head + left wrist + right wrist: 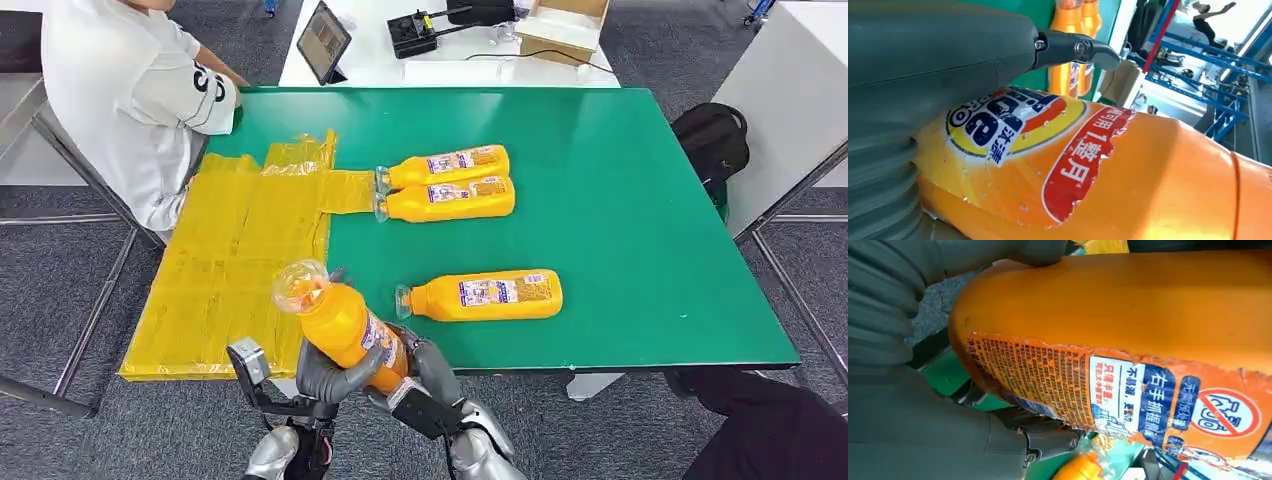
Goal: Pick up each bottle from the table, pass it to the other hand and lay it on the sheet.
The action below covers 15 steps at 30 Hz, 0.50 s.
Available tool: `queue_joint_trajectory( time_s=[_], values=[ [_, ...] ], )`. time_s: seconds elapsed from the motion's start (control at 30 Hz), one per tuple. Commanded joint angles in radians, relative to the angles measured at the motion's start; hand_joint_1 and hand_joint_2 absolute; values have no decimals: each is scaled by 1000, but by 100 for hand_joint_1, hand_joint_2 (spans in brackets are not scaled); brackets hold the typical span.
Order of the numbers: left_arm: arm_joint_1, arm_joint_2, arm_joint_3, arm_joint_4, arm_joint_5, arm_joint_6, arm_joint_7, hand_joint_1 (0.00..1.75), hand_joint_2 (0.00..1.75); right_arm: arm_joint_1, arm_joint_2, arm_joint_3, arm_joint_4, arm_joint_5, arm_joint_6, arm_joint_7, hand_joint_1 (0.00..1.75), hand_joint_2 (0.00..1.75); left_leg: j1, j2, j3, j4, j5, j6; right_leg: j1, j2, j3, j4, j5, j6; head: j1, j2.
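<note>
The yellow sheet (230,270) on the table's left holds no bottle as yet. At the near edge, the held bottle (345,325) sits tilted, cap up, with the right hand (425,372) wrapped around its lower body and the left hand open against it: the handover appears to be in progress. Three bottles remain on the green table (640,220): a touching pair (445,183) far, a single bottle (485,295) nearer.

Sheet (230,270) covers the tabletop's (640,200) left side; two bottles (445,183) lie touching just right of it, a third bottle (485,296) nearer, a held bottle (345,325) at the front edge.
</note>
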<state>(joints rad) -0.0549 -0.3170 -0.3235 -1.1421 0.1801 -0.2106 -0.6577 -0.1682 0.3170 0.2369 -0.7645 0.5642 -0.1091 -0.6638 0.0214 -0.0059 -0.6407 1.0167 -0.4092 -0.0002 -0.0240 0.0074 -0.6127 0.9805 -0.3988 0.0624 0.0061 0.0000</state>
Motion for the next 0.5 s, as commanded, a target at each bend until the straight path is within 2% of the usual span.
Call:
queue_joint_trajectory(
  time_s=[0.03,0.33,0.4,0.5],
  values=[
    [-71,-32,-73,76,6,-4,8,0,175,6,5,147,145,26,27,-33,175,175,0,-2,3,0,-1,1,1,-3,4,-1,-2,-2,0,0],
    [-73,-32,-58,54,56,-30,0,0,175,-14,4,171,195,8,23,-33,175,175,1,-2,2,0,-1,1,1,-3,3,-1,-2,-2,0,0],
    [-68,-32,-60,47,36,-24,-5,171,175,-12,3,171,181,1,20,-34,175,175,1,-3,4,0,-2,1,1,-4,5,0,-3,-3,0,0],
    [-64,-32,-56,38,-30,24,-19,175,175,-7,1,162,144,-16,19,-34,175,175,1,-2,2,0,-1,1,1,-4,3,0,-2,-2,0,0]
  ],
)
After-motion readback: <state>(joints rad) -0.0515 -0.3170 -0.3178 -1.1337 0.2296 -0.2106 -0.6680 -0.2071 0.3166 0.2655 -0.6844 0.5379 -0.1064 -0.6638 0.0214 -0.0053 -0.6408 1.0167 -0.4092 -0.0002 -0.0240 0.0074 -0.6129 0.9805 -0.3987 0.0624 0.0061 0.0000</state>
